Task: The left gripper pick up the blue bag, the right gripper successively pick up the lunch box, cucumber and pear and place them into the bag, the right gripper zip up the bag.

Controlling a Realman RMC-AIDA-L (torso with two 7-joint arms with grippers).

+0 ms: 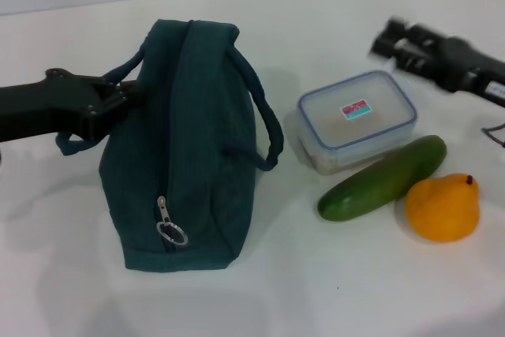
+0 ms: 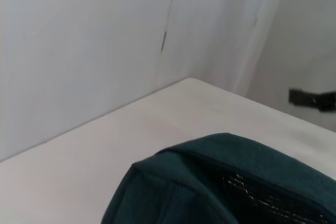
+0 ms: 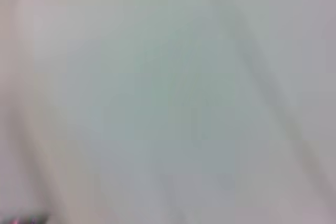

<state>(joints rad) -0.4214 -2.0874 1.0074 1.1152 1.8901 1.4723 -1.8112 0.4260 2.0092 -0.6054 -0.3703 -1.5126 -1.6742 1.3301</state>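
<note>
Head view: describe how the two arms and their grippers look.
The left gripper is all black: a thick matte black forearm narrowing into angular linkage bars. The right gripper is also black, blurred, with blocky linkages on a dark wrist that carries a small white marking near the frame edge; a thin dark cable loops just below it. No sleeves or other markings show.

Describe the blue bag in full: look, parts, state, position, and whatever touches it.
The blue bag is a dark teal fabric tote standing on the white table, left of the lunch box. Two rope-like handles hang over its sides. Its top zipper looks closed, the metal ring pull at the near end. The left gripper meets the left-side handle; grip unclear.
</note>
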